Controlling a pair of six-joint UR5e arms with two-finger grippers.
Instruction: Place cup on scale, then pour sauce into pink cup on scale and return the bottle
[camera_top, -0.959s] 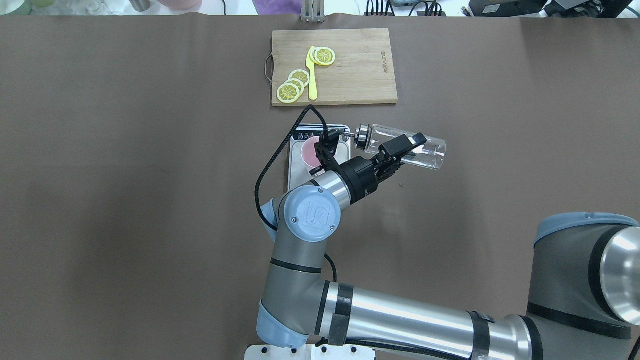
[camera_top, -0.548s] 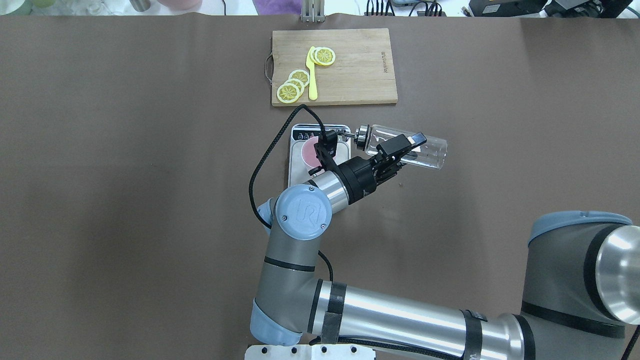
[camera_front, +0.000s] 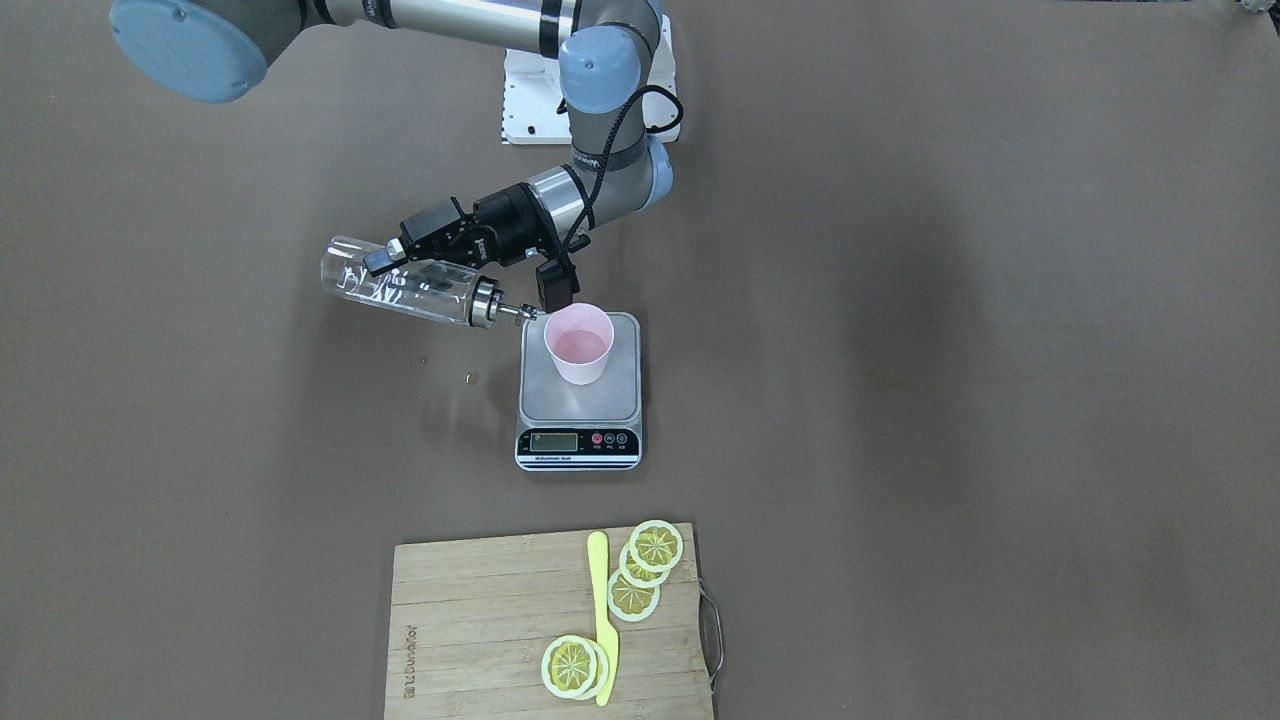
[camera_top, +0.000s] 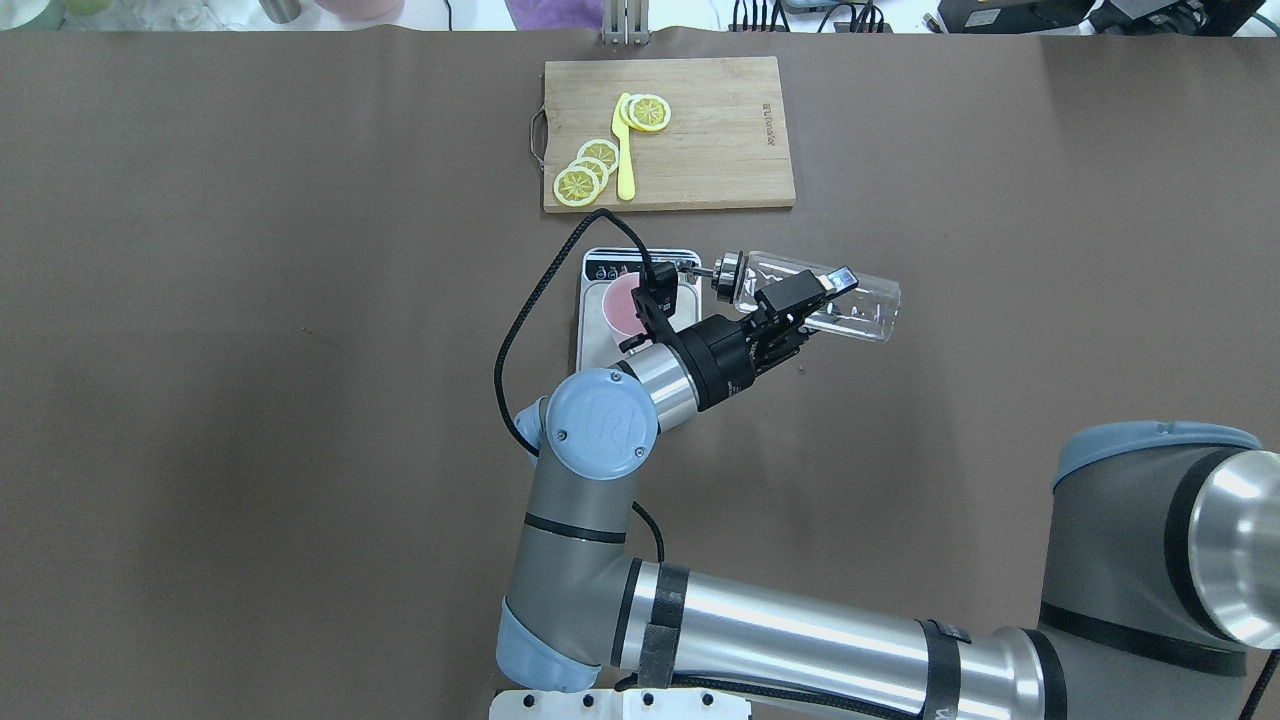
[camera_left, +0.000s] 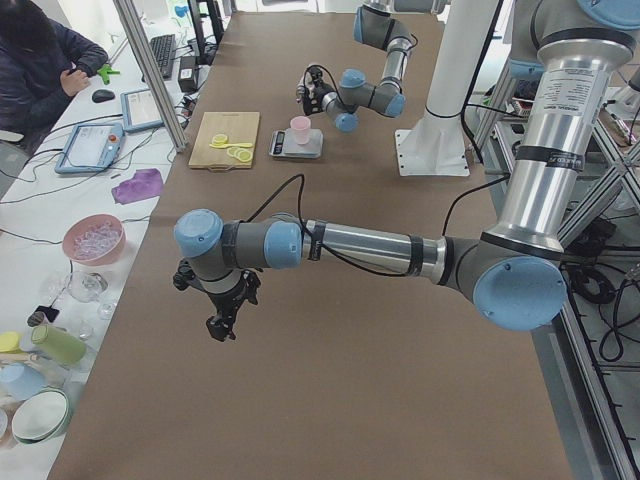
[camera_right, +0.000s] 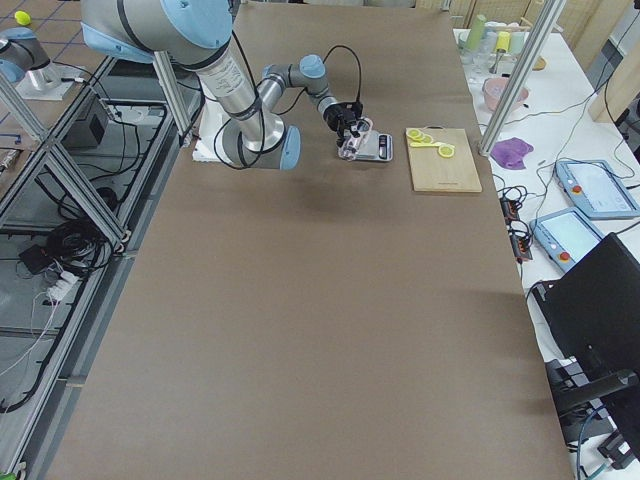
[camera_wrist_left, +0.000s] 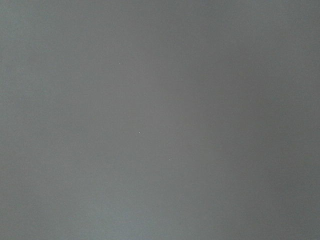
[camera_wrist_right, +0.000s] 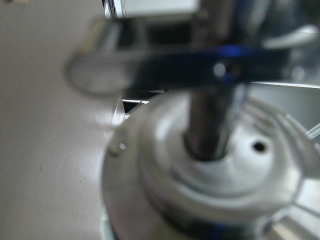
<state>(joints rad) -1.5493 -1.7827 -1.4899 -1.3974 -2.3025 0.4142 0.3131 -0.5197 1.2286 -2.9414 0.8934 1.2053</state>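
Note:
The pale pink cup (camera_front: 578, 345) stands upright on the steel scale (camera_front: 580, 405); both also show in the overhead view, cup (camera_top: 622, 303) and scale (camera_top: 592, 350). My right gripper (camera_front: 390, 272) is shut on the clear bottle (camera_front: 400, 288), held nearly level above the table beside the scale. Its silver spout (camera_front: 515, 312) points at the cup's rim. In the overhead view the gripper (camera_top: 815, 298) clamps the bottle (camera_top: 860, 308) at mid-body. The right wrist view shows the bottle's metal cap (camera_wrist_right: 215, 170), blurred. My left gripper (camera_left: 222, 322) hangs over bare table far from the scale; I cannot tell its state.
A wooden cutting board (camera_top: 700, 140) with lemon slices (camera_top: 585, 175) and a yellow knife (camera_top: 624, 150) lies beyond the scale. A black cable (camera_top: 530, 310) loops from the right wrist beside the scale. The left wrist view shows only grey table.
The right arm's wrist joints have shifted a little to the left and back. The bottle has slid slightly to the right, away from the cup, still gripped and nearly level.

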